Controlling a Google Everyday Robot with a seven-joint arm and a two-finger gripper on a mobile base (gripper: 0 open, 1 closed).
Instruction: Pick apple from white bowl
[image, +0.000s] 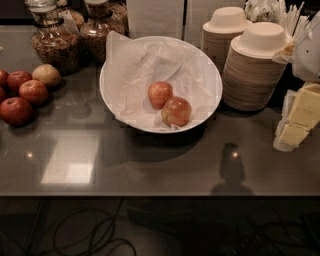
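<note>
The white bowl (112, 95) stands at the middle of the dark counter, lined with crumpled white paper. Two apples lie in it, touching. The apple (160, 94) is the smaller, rounder, pinkish-red one, nearer the bowl's middle. A larger red apple with yellow-orange patches (176, 111) lies just in front and to the right of it. My gripper (296, 52) is a white shape at the right edge, beside the stacked bowls, well to the right of the white bowl and apart from both apples.
Several darker red apples (24, 97) and a pale round fruit (46, 75) lie at the left. Glass jars (52, 42) stand at the back left. Two stacks of beige disposable bowls (252, 67) stand right of the white bowl. The pale yellow blocks (300, 117) at the right edge are my gripper's fingers.
</note>
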